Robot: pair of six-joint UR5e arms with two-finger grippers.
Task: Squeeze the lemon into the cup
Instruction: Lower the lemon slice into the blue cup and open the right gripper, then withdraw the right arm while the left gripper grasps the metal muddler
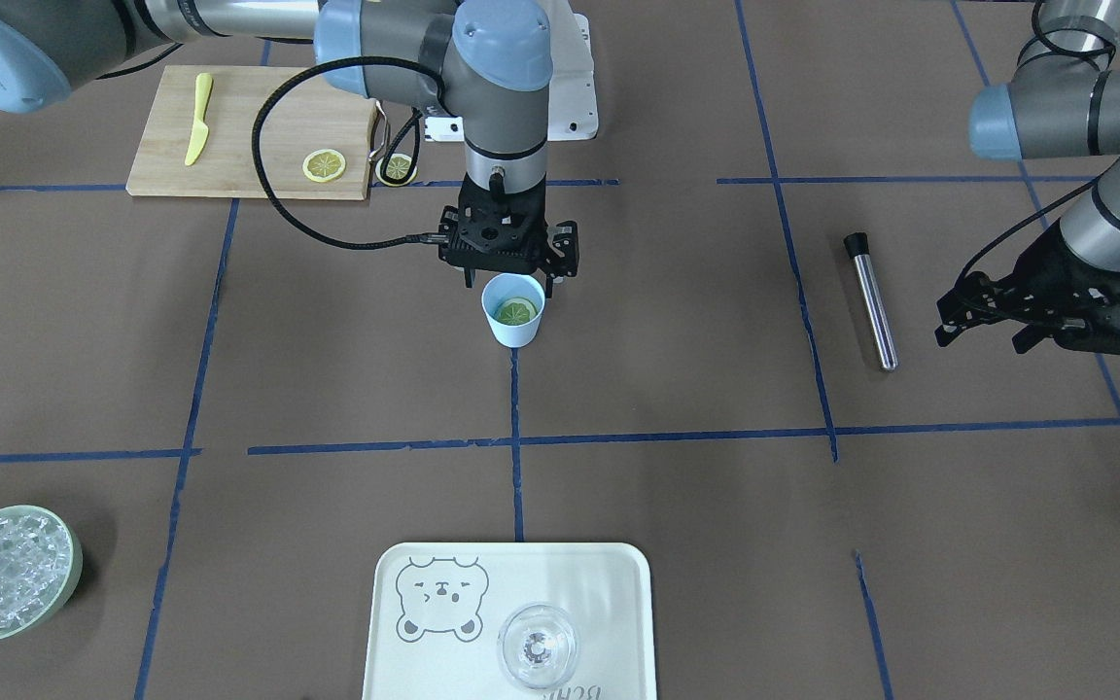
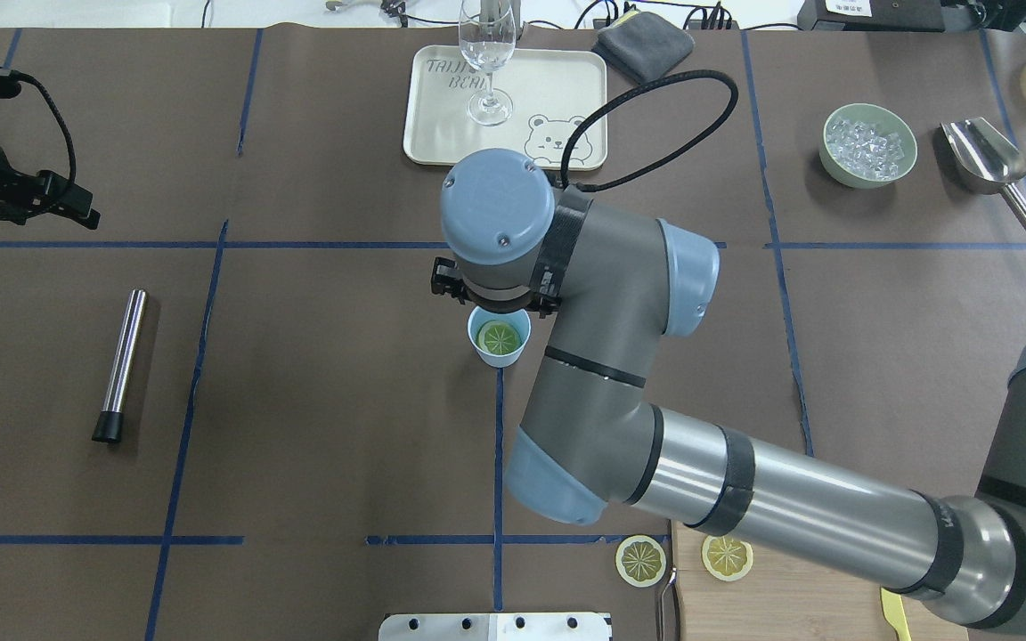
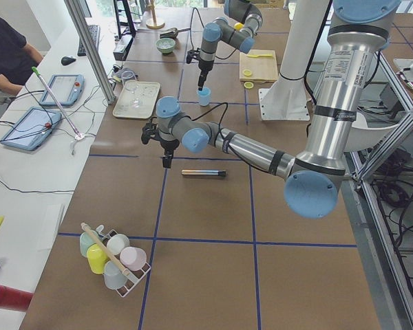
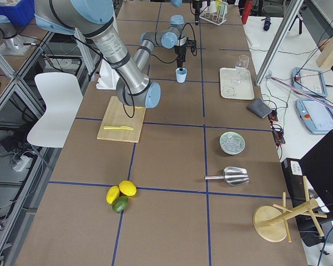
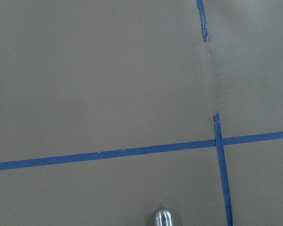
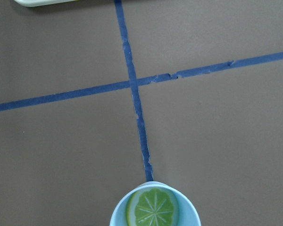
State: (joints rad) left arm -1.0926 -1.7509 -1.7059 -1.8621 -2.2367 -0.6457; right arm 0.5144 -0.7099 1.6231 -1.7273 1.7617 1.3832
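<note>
The cream tray [image 2: 442, 125], top centre of the overhead view, carries grey hand-lettering: "TAIJ…" above "BEA…", both running behind the wine glass [image 2: 487, 53]. In the front-facing view the lower word shows upside down at the bottom edge as "BEAR".

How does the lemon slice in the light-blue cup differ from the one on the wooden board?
The greenish lemon slice sits inside the small light-blue cup; the yellower lemon slice lies flat, exposed, on the wooden cutting board. Both are thin, round and segmented.

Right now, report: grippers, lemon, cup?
Right gripper open, above the cup. Left gripper open, empty, well aside. Lemon lies inside cup. Nothing blocking.
</note>
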